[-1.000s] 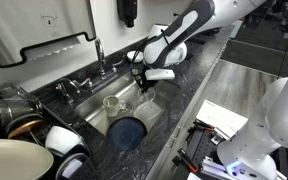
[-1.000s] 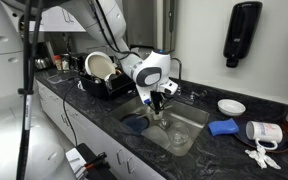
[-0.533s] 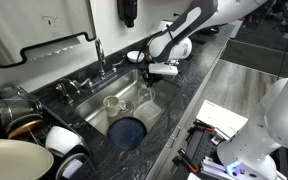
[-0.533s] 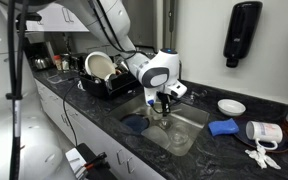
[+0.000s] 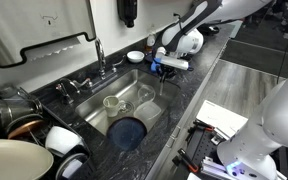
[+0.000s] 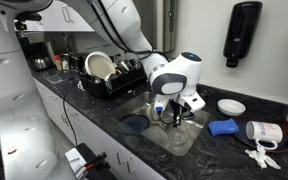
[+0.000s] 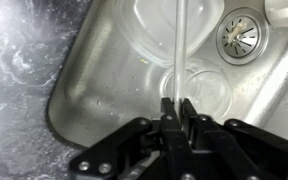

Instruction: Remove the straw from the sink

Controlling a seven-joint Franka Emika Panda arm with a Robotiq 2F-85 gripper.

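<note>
Since a second ago the arm [image 5: 189, 30] has swung its jaws away from the middle of the sink [image 5: 92, 108] toward the end far from the blue dish [image 5: 127, 131]. They have also come up a little, and now hang by the basin's edge next to the dark speckled surface [image 5: 199, 85]. The jaws are pressed together on the straw [image 7: 178, 45], pinching one end of it. In the wrist view the pale, see-through tube runs straight out from the pinch over the steel floor of the basin, crossing a clear round vessel [image 7: 209, 95] that lies beneath it, with the drain [image 7: 239, 33] off to one side. In an exterior view the straw [image 5: 162, 88] shows as a thin line dangling below the jaws, just inside the sink's rim. Whether its lower tip touches the metal I cannot tell. A white cup [image 5: 112, 102] sits beside the blue dish, well apart from the jaws, and the faucet [image 5: 98, 52] stands at the back rim.
</note>
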